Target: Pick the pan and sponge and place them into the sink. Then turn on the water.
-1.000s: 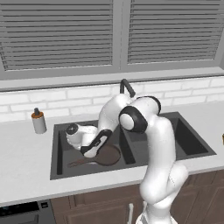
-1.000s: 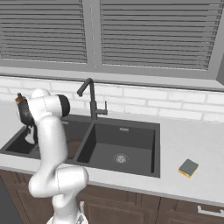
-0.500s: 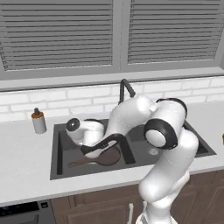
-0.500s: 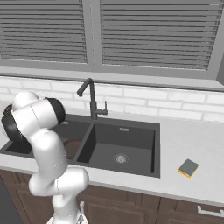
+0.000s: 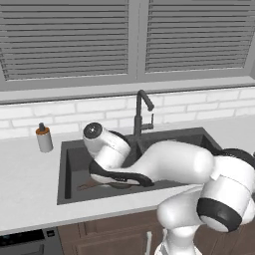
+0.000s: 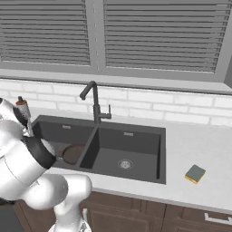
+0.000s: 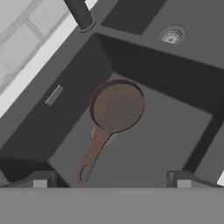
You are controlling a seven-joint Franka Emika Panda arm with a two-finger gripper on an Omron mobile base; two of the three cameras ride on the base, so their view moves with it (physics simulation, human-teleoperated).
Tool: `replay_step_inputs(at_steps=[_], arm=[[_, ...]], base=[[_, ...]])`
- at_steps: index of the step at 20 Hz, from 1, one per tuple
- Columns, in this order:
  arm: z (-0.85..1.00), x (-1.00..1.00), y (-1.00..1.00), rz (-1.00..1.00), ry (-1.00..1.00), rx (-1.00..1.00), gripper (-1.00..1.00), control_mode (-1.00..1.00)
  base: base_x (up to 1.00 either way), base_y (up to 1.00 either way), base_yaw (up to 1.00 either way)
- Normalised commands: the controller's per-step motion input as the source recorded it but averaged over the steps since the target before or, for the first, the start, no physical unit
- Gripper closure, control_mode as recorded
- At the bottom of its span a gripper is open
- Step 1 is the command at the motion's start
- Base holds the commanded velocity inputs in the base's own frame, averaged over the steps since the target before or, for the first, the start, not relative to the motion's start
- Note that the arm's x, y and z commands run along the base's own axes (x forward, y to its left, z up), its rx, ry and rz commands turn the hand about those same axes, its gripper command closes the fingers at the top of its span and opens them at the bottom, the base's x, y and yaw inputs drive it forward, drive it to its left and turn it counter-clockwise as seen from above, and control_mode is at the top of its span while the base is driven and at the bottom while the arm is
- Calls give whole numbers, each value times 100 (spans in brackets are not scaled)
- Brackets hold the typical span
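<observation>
Grey countertop surrounds the sink (image 6: 156, 179). Pan (image 7: 116, 107) lies flat on the left basin floor over its drain — directly below my gripper (image 7: 111, 179), jaws spread wide, holding nothing. Sponge (image 6: 195, 174) sits on the counter, well apart.

Even, flat rendered light, no glare. Soft shadow inside sink (image 6: 136, 131) basins. Hand view soft, slightly blurred; smooth grey toward 6 o'clock.
</observation>
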Motion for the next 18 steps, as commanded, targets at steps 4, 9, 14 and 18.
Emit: replay_step_inputs(at_steps=[4,9,14,18], arm=[[100,-60,-34,-20,3,4,-100,-100],[81,-67,-48,-14,3,0,-100,-100],[34,-73,-78,-21,0,0,-100,-100],[5,-61,-90,-36,-9,8,-100,-100]], base=[[0,0,0],[0,0,0],[0,0,0],[0,0,0]])
